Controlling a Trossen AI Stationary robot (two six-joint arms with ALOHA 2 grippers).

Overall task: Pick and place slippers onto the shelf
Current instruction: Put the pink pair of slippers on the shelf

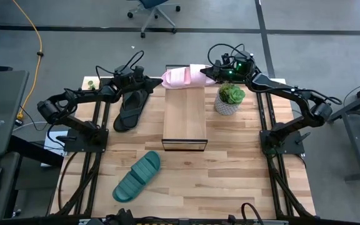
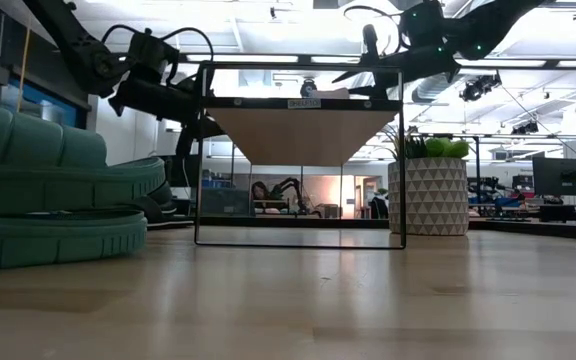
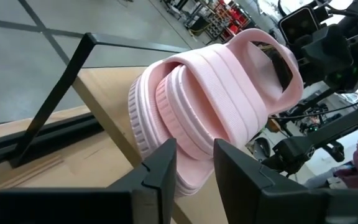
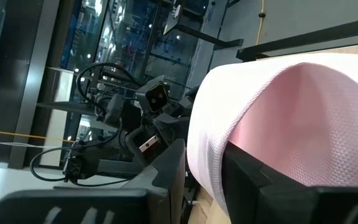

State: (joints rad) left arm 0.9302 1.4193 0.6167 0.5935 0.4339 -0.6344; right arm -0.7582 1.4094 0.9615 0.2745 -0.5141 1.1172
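One slipper, the pink slide [image 1: 183, 77], sits at the shelf's [image 1: 184, 112] far end, your right end effector [image 4: 205, 167] clamped on its edge. Left end effector [image 3: 194, 163] hovers parted beside it. Next, release and fetch the black flip-flop [image 1: 130, 107] or green slide [image 1: 137, 176] from the surface [image 1: 230, 169].

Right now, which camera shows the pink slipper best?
The left wrist view: the pink slipper fills it, ribbed strap and sole edge clear. The high view shows it small at the shelf's far end. The right wrist view shows only a close pink patch. The low view barely shows it.
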